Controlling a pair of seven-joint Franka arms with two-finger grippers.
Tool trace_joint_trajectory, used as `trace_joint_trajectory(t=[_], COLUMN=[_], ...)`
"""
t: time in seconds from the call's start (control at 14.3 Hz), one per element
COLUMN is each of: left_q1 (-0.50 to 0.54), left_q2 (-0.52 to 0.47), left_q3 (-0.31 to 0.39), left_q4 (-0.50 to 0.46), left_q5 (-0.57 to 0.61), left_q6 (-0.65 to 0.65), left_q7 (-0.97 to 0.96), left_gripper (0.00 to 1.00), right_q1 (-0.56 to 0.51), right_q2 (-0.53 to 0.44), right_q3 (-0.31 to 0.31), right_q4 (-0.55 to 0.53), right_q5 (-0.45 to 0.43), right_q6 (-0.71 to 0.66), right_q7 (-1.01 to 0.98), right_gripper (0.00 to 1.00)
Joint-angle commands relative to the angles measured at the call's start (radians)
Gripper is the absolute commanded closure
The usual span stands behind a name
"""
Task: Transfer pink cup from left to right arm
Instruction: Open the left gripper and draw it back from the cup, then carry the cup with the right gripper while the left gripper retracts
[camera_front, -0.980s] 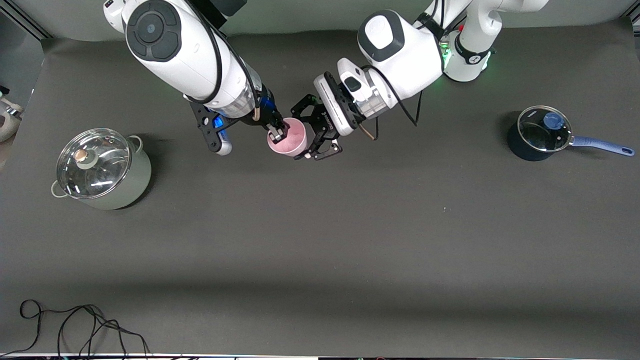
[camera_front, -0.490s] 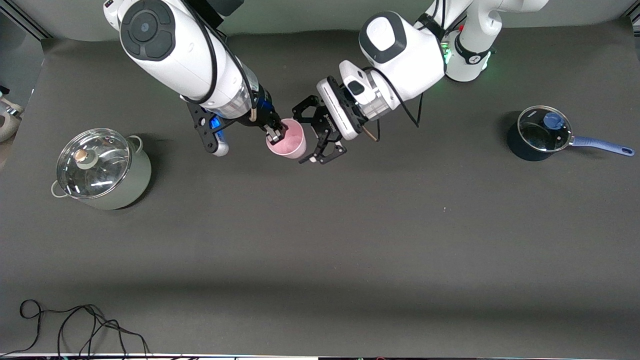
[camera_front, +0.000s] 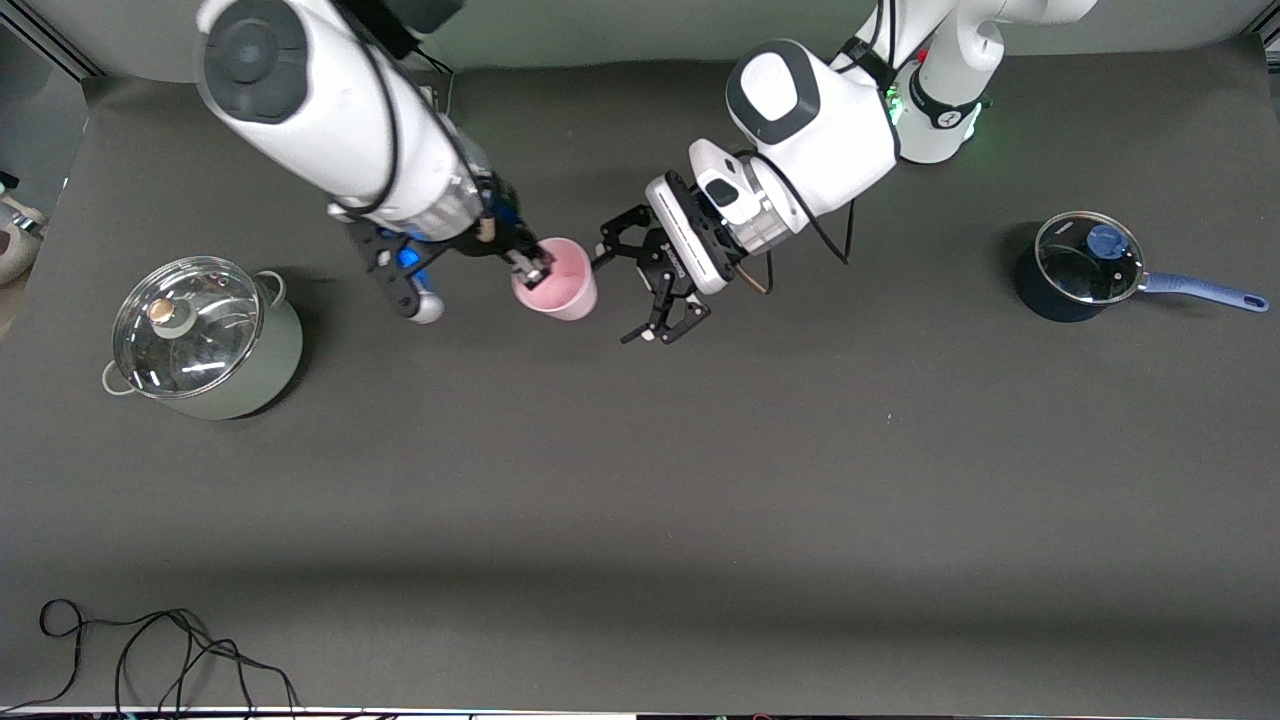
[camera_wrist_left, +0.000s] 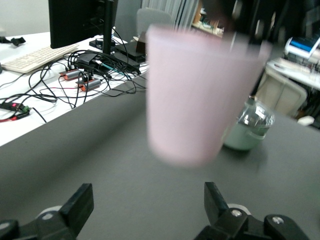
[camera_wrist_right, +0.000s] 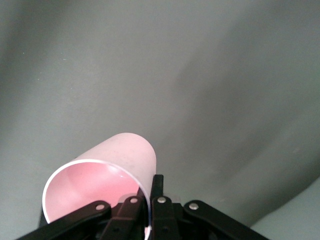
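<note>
The pink cup (camera_front: 558, 280) hangs in the air over the table's middle, toward the robots' side. My right gripper (camera_front: 535, 265) is shut on its rim, one finger inside and one outside. The right wrist view shows the cup (camera_wrist_right: 115, 170) lying mouth-toward-camera with my right gripper (camera_wrist_right: 150, 200) pinching the rim. My left gripper (camera_front: 615, 300) is open and empty beside the cup, a small gap away. In the left wrist view the cup (camera_wrist_left: 195, 95) stands ahead of my open left gripper (camera_wrist_left: 148, 200), not between the fingers.
A pale green pot with a glass lid (camera_front: 205, 335) stands toward the right arm's end; it also shows in the left wrist view (camera_wrist_left: 250, 127). A dark blue saucepan with a glass lid (camera_front: 1080, 265) stands toward the left arm's end. A black cable (camera_front: 150, 650) lies at the near edge.
My right gripper has carried the cup toward the right arm's end. My left gripper, which stood open close around the cup, now stands apart from it.
</note>
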Motion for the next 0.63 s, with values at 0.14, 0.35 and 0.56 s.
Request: trace_joint_trajectory(t=[0.14, 0.35, 0.56], left_q1=[0.122, 0.289, 0.466], left_q2=[-0.006, -0.006, 0.005], left_q3=[0.001, 0.002, 0.004], left_q4=[-0.029, -0.036, -0.021], left_q5=[-0.008, 0.003, 0.191], left_q6=[-0.143, -0.407, -0.719], left_q7=[0.076, 0.038, -0.154], left_gripper=[0.01, 0.01, 0.01], right_q1=[-0.004, -0.004, -0.003], right_q2=[-0.126, -0.179, -0.196], right_q3=[-0.189, -0.283, -0.367], right_q4=[-0.106, -0.185, -0.273], right_q5=[-0.007, -0.100, -0.160], right_q6=[-0.111, -0.132, -0.108], right_q7=[-0.435, -0.760, -0.996], right_gripper=[1.00, 1.00, 1.00])
